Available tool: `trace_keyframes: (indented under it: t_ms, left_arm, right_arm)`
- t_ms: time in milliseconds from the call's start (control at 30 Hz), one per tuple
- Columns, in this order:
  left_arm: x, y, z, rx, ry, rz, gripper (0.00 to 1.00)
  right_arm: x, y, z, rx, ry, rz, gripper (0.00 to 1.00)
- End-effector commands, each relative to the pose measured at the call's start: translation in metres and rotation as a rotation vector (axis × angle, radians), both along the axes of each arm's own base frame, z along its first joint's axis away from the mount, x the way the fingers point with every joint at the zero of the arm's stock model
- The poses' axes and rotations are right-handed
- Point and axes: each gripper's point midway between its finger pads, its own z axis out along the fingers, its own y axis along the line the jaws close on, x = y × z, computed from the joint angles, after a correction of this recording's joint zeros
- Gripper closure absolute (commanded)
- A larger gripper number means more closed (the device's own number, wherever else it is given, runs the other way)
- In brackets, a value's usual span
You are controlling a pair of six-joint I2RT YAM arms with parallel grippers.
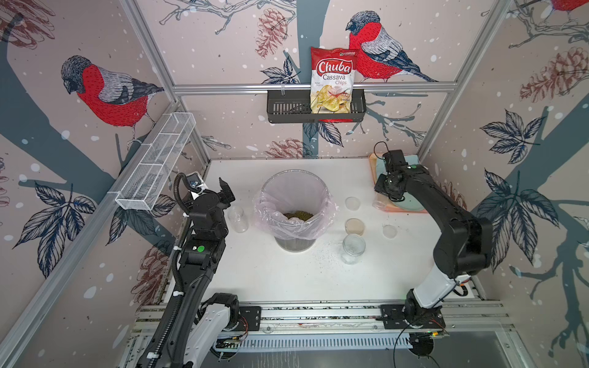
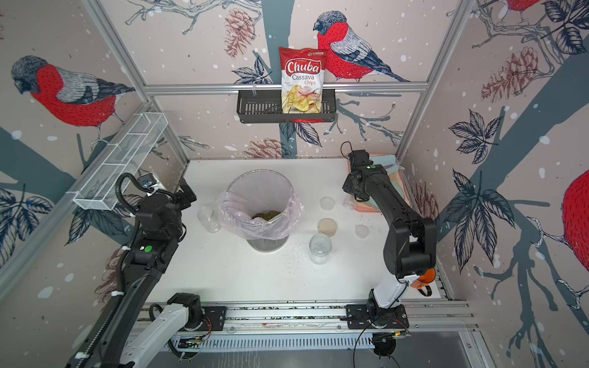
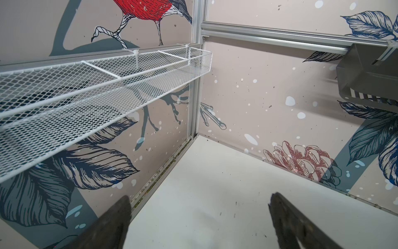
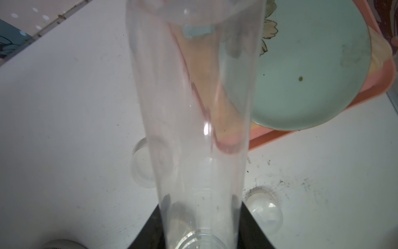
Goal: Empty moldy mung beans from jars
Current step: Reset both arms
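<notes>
Left pincer (image 3: 200, 197): spread wide, gripping nothing, poised high above the bench.
Short jar: upright on the bench (image 1: 255, 280), and it looks empty!
Bin (image 1: 271, 188): mung beans (image 1: 298, 215) heaped in the pink liner, well apart from both pincers.
Wide jar (image 1: 353, 250): upright, lid off, apparently empty.
Right pincer (image 4: 199, 228): clamped on the tall tube (image 4: 193, 107), clear right through, at the tray (image 4: 269, 138) edge.
Progress: all 3 jars look emptied; only setting the tube down seems left.
</notes>
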Motion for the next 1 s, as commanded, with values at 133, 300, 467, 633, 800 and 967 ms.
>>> trace_keyframes:
  t_ms: [133,300,467,633,800,967]
  left_arm:
    - [0.0,0.002,0.01,-0.022,-0.05,0.01,0.03]
    - [0.001,0.0,0.01,-0.027,-0.051,0.002,0.03]
    - [0.002,0.0,0.009,-0.024,-0.048,0.001,0.03]
    - [0.005,-0.001,0.007,-0.021,-0.041,-0.004,0.03]
    - [0.004,0.0,0.008,-0.016,-0.042,0.002,0.03]
    - [0.003,0.001,0.008,-0.012,-0.043,0.007,0.03]
  right_arm:
    - [0.005,0.014,-0.023,-0.14,0.154,0.167,0.56]
    - [0.009,0.017,-0.047,-0.191,0.221,0.201,0.57]
    - [0.015,0.015,-0.076,-0.236,0.293,0.21,0.57]
    - [0.021,0.018,-0.088,-0.24,0.323,0.227,0.57]
    - [0.026,0.017,-0.101,-0.261,0.354,0.24,0.5]
    - [0.027,0.018,-0.109,-0.261,0.362,0.244,0.38]
